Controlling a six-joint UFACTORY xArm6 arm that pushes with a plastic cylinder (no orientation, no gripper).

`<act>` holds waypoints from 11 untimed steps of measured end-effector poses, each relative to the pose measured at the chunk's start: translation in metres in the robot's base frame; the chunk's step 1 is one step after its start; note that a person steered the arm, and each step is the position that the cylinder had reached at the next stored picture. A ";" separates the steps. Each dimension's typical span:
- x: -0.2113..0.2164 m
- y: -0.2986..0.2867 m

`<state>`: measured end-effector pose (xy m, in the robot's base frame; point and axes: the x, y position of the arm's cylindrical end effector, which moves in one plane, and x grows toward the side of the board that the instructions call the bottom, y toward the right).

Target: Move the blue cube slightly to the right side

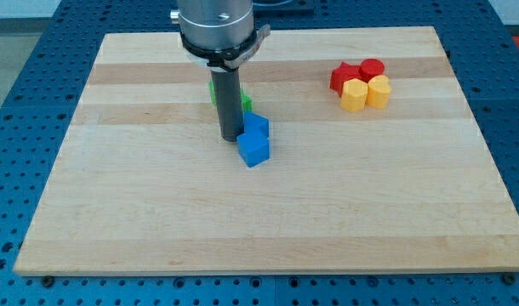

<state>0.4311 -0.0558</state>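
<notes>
A blue cube (253, 150) lies near the board's middle, with a second blue block (257, 126) touching it just above. My tip (230, 138) rests on the board right beside both blue blocks, on their left. A green block (245, 103) sits behind the rod, mostly hidden by it.
Two red blocks (345, 76) (372, 69) and two yellow blocks (354, 95) (379, 90) are clustered at the view's upper right. The wooden board (268, 221) lies on a blue perforated table (21, 93).
</notes>
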 end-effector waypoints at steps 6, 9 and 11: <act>0.050 -0.010; 0.060 -0.010; 0.060 0.002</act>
